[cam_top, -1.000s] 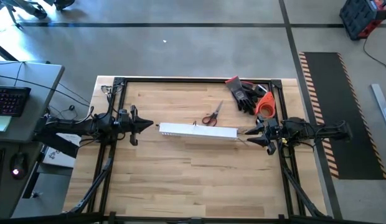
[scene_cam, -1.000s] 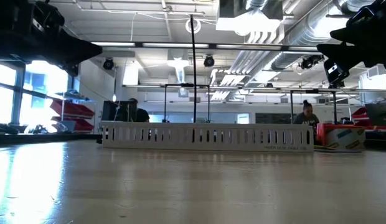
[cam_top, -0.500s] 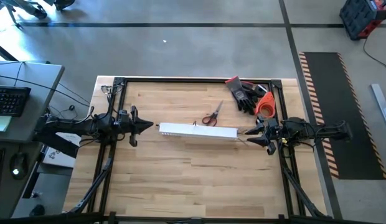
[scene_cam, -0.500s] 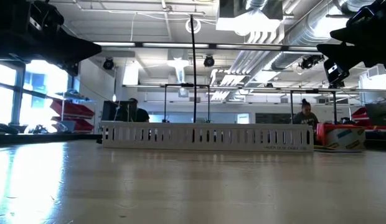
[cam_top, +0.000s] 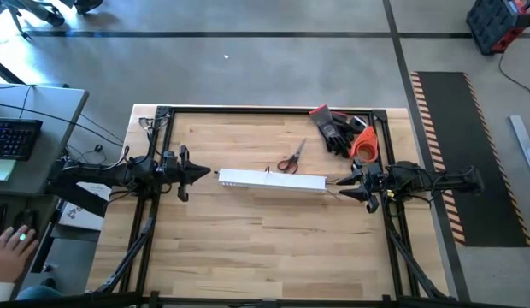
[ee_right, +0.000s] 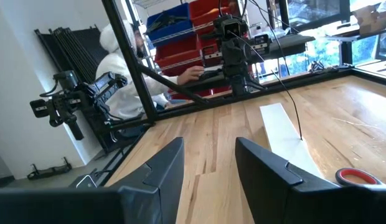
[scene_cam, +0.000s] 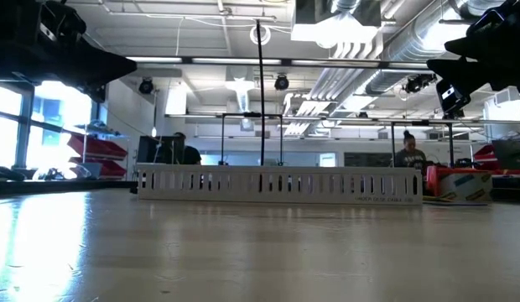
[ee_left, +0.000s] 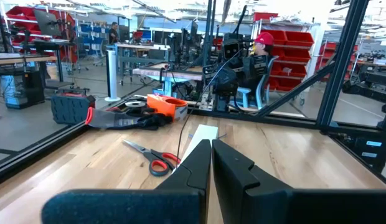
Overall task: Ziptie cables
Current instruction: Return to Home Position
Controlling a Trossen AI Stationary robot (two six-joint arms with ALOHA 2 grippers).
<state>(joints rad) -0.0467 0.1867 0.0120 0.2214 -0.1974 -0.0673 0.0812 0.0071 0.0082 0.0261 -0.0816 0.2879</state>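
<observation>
The job looks all but finished. The white duct (cam_top: pixel 272 180) lies across the middle of the bench (cam_top: pixel 248 248) in the high view, and its top shows as one flat white face, so I judge the cover to be on. The cables (scene_cam: pixel 260 126) are almost wholly out of sight inside it. Dark shapes show behind the slots in the low view, and one thin wire stands straight up out of the duct near its middle, running to the top of that frame. The same wire (ee_right: pixel 297 121) rises from the white cover in the right wrist view. Whether a ziptie holds the bundle cannot be seen.

Neither arm touches anything. The left arm (cam_top: pixel 137 174) reaches in from the left edge of the high view. The left jaws are clenched on nothing, with their tip just off the duct's left end. The right arm (cam_top: pixel 419 180) comes in from the right. The right jaws are released and empty, near the duct's right end.

The scissors (cam_top: pixel 291 160) lie just above the duct in the high view, and the gloves (cam_top: pixel 333 130) sit in the upper right corner of the bench.

What is left, as I judge it, is only for both arms to draw back to rest. The stray upright wire might want tucking in.
</observation>
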